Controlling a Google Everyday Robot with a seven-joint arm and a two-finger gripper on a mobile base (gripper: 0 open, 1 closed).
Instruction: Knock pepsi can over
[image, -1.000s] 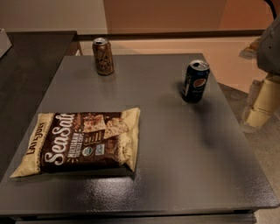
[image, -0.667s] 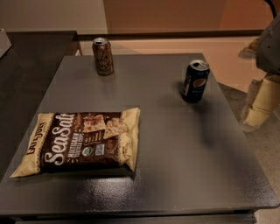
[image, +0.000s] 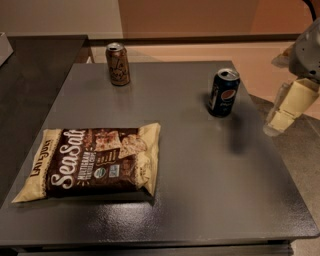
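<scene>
The pepsi can (image: 223, 92) stands upright on the grey table (image: 200, 165), toward its far right side. It is dark navy with a round red, white and blue logo and a silver top. My gripper (image: 276, 126) hangs at the right edge of the view, beyond the table's right edge. It is to the right of the can and a little nearer, apart from it and holding nothing that shows.
A brown-and-tan can (image: 118, 63) stands upright at the table's far left. A brown and cream snack bag (image: 90, 164) lies flat on the near left part. A dark counter (image: 30, 75) adjoins the table on the left.
</scene>
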